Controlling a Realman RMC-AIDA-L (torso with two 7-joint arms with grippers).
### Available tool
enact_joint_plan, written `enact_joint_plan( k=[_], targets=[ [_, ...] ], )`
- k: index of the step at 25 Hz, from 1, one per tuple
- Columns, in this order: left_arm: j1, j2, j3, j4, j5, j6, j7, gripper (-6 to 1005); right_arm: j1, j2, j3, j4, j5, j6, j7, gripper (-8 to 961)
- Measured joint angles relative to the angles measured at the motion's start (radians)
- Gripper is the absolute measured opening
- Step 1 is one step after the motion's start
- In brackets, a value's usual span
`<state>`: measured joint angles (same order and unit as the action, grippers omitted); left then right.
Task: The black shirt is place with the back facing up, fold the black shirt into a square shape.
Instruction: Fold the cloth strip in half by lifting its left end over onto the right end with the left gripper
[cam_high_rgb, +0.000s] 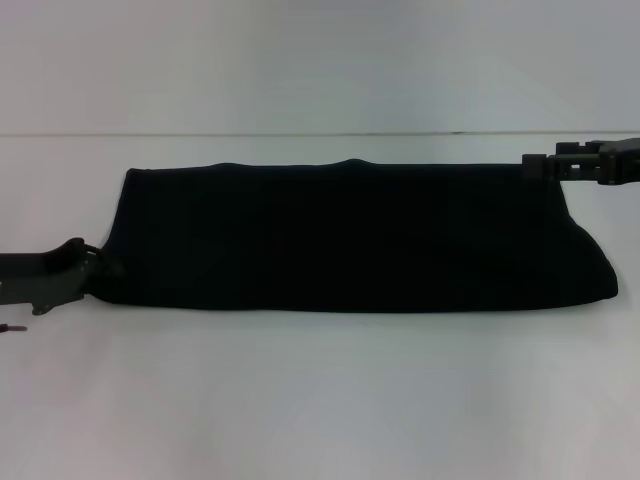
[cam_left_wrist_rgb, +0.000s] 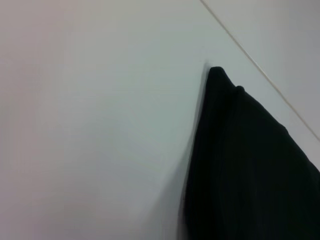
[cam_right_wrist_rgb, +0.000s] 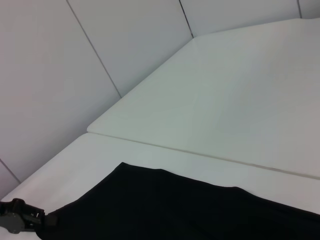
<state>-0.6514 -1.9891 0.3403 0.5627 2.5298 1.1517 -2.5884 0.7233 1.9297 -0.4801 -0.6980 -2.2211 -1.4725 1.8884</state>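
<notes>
White desk (cam_high_rgb: 320, 400) — the black shirt (cam_high_rgb: 350, 235) lies across it as a long folded band. Left gripper (cam_high_rgb: 98, 262) and right gripper (cam_high_rgb: 535, 167) sit at opposite corners — jaws' state unclear.

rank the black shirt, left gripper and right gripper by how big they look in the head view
1. black shirt, by far the largest.
2-3. left gripper and right gripper: look about alike, both cut by the frame edge, so unranked.

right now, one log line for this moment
shirt: folded to long band on table | left gripper: at its near-left corner | right gripper: at far-right corner
</notes>
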Motion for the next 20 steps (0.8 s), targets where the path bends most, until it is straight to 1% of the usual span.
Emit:
enact_joint_plan(
  k=[7, 11, 12, 13, 14, 18, 20],
  targets=[
    [0.014, -0.005, 0.0, -0.001, 0.005, 0.003, 0.054, 120, 0.001, 0.0, 0.0, 0.004, 0.004, 0.002, 0.0, 927],
    [0.029, -0.005, 0.0, 0.023, 0.008, 0.013, 0.126, 82, 0.001, 0.012, -0.007, 0.009, 0.038, 0.018, -0.001, 926],
    [0.04, -0.003, 0.0, 0.049, 0.012, 0.019, 0.171, 73, 0.0, 0.017, -0.008, 0.01, 0.045, 0.026, -0.004, 926],
    [0.04, -0.003, 0.0, 0.049, 0.012, 0.019, 0.171, 63, 0.0, 0.023, -0.009, 0.01, 0.049, 0.034, -0.007, 926],
    [0.046, -0.002, 0.0, 0.062, 0.015, 0.022, 0.191, 54, 0.0, 0.029, -0.009, 0.01, 0.051, 0.042, -0.01, 926],
    [0.073, 0.001, 0.001, 0.144, 0.051, 0.025, 0.278, 16, 0.002, 0.064, -0.009, 0.011, 0.08, 0.074, -0.037, 926],
    [0.09, 0.001, 0.001, 0.204, 0.095, 0.024, 0.318, 23, 0.003, 0.078, -0.011, 0.011, 0.096, 0.084, -0.041, 926]
  ],
)
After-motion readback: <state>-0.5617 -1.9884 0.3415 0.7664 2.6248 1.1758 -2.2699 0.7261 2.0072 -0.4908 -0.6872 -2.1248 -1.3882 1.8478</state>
